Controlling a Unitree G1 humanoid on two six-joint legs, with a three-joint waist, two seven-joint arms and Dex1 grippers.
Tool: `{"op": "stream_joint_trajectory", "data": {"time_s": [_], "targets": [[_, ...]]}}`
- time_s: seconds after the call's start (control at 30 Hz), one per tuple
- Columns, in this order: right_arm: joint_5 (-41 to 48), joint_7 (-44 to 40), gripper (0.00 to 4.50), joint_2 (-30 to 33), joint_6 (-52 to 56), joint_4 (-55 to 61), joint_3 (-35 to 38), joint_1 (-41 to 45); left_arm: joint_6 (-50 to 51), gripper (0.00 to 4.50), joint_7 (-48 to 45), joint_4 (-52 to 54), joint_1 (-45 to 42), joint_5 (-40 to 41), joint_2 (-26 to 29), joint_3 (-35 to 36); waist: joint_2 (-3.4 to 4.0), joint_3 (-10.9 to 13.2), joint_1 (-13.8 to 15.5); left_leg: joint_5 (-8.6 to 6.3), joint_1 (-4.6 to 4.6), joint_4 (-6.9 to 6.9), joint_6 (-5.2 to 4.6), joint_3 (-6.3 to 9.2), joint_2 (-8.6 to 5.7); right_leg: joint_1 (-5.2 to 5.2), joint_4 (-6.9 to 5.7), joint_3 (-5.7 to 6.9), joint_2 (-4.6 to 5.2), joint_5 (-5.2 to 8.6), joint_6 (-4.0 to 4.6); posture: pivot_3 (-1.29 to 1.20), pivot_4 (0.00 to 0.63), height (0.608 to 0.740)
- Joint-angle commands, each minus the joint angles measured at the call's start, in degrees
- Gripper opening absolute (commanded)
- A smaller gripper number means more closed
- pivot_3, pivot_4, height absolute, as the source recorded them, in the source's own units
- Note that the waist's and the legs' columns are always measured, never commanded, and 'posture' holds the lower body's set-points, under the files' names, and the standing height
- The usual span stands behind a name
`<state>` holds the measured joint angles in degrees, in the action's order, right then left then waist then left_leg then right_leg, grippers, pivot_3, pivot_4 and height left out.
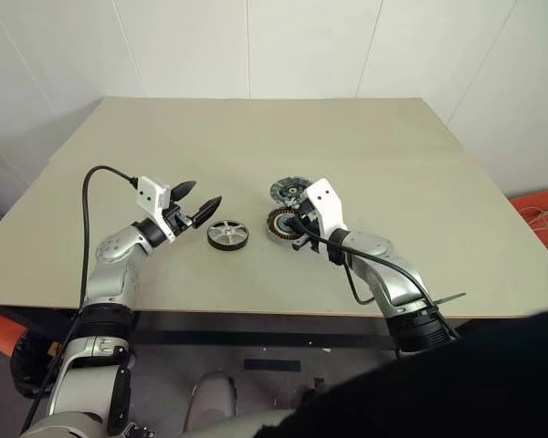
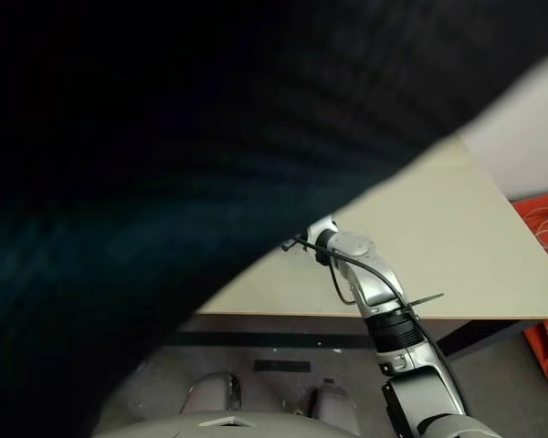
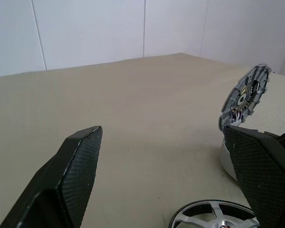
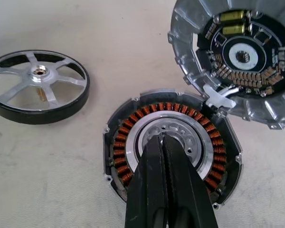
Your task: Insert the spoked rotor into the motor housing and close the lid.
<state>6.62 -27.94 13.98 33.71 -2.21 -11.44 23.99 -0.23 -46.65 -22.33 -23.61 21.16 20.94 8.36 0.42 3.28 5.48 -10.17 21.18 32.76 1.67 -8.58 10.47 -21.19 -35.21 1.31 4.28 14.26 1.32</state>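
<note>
Right tool (image 4: pixel 164 142) is pinched fully closed, its tips over the silver hub of the motor housing (image 4: pixel 133 126), gripping nothing. The housing sits mid-surface (image 1: pixel 393 164), copper windings exposed. Just beyond it, the lid (image 4: pixel 228 61) stands tilted up, touching the housing's far edge, circuit side showing. To the left lies the spoked rotor (image 1: pixel 227 234), flat, near the left tool (image 1: pixel 201 203), which hangs wide open and empty.
</note>
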Motion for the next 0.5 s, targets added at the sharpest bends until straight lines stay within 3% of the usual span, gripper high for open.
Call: {"op": "stream_joint_trajectory", "data": {"time_s": [0.03, 0.5], "targets": [[-0.86, 0.52, 0.03, -0.36, -2.69, -2.43, 0.74, 2.77, -0.80, 4.31, 0.13, 1.39, -0.47, 0.00, 0.56, 0.64, 0.00, 0.00, -0.04, 0.01, -0.02, 0.00, 0.01, 0.00, 0.00, 0.01, -0.01, 0.00, 0.00, 0.00, 0.00, 0.00, 0.000, 0.740], [-1.66, 0.28, 0.03, -0.16, -5.19, -5.76, 0.70, 3.17, -0.53, 4.31, 0.31, 2.07, -0.12, 0.03, 0.68, 0.64, -0.01, 0.00, -0.01, 0.04, -0.03, 0.00, 0.06, 0.00, 0.00, 0.01, -0.05, 0.00, 0.00, 0.00, 0.00, 0.00, 0.000, 0.740]]}}
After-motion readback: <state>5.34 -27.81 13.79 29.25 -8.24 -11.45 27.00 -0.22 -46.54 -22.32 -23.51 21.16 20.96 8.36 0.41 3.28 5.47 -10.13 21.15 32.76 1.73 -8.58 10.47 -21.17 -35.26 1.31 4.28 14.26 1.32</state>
